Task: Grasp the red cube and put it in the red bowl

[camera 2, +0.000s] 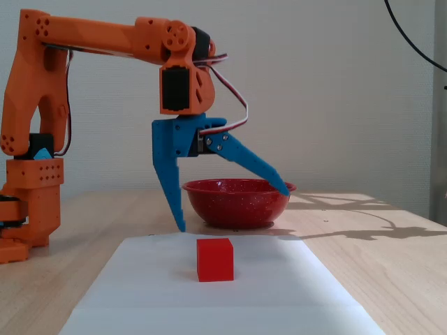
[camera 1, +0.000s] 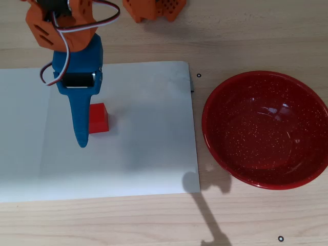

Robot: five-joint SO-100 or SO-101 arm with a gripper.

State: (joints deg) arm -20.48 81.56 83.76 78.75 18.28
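The red cube (camera 1: 98, 118) (camera 2: 214, 259) rests on a white paper sheet (camera 1: 143, 154). My gripper (camera 1: 80, 118) (camera 2: 232, 208) hangs above the sheet with its blue jaws spread wide, holding nothing. In the fixed view one fingertip (camera 2: 181, 225) points down to the left of the cube, and the other (camera 2: 282, 189) reaches out towards the bowl. The cube lies below the gap, untouched. In the overhead view the cube sits just right of the blue finger. The red bowl (camera 1: 266, 169) (camera 2: 237, 209) stands empty on the wooden table, to the right of the sheet in the overhead view.
The orange arm base (camera 2: 28, 202) stands at the left of the fixed view. Another orange printed part (camera 1: 154, 9) sits at the top edge of the overhead view. The sheet covers the table's left part in the overhead view, with bare wood around it.
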